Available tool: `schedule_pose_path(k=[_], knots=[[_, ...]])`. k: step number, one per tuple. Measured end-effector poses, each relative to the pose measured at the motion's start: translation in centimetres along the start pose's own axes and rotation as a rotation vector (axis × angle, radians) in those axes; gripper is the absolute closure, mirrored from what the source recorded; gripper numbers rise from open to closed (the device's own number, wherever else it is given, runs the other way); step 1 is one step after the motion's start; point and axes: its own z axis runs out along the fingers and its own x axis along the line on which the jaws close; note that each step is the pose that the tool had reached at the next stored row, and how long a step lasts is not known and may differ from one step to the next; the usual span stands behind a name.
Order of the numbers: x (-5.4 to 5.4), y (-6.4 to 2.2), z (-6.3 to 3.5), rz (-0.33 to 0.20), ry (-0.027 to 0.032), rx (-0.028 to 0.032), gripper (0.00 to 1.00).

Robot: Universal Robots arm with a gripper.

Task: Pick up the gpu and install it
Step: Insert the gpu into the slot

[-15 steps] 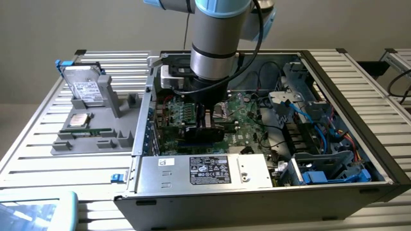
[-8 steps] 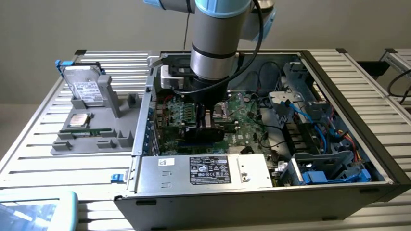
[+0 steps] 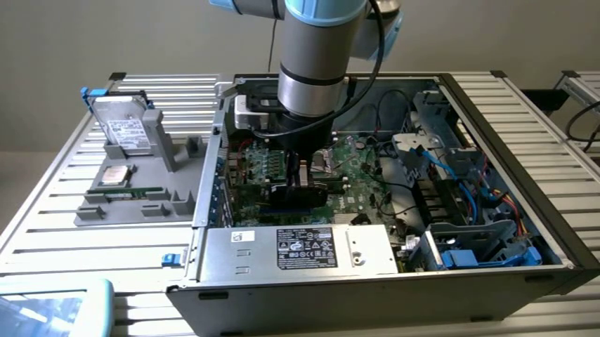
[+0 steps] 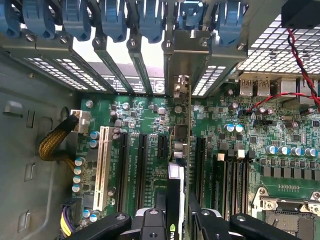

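A: Start at the exterior view's left. What sits there?

B: A grey holder (image 3: 140, 193) on the slatted table (image 3: 56, 232), with a silver hard drive (image 3: 126, 133) standing upright in it, a small square processor (image 3: 114, 175) lying flat lower down, and a narrow green memory stick (image 3: 126, 190) in a slot in front of that. A pale blue object (image 3: 52, 309) lies at the near corner.

A: And moving right?

B: The open computer case (image 3: 553, 232), lying on its side. The arm (image 3: 314, 63) comes straight down into it, over the green motherboard (image 3: 361, 175). In front of that is the silver power supply (image 3: 300, 249) with its black label, and at the far right a drive cage with blue parts (image 3: 478, 246) and blue cables.

A: Where is the gpu?

B: Inside the case, under the arm. In the wrist view the gpu (image 4: 175, 200) stands on edge between the black fingers (image 4: 207, 222), its metal bracket (image 4: 182, 92) reaching up to the row of rear slot covers with blue latches (image 4: 115, 22). It sits over the motherboard among the long black expansion slots (whether it is fully seated in one, I cannot tell).

A: And the hand?

B: The hand (image 4: 176, 220) is pinching the gpu from both sides, partly closed around the card. To one side of it lies a white slot (image 4: 102, 167) and a yellow-sleeved cable (image 4: 57, 142).
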Motion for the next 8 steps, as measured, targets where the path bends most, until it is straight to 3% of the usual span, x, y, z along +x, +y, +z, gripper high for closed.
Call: schedule_pose_path(k=[8], knots=[[-0.03,0.08,0.02,0.0,0.0001,0.0001,0.73]])
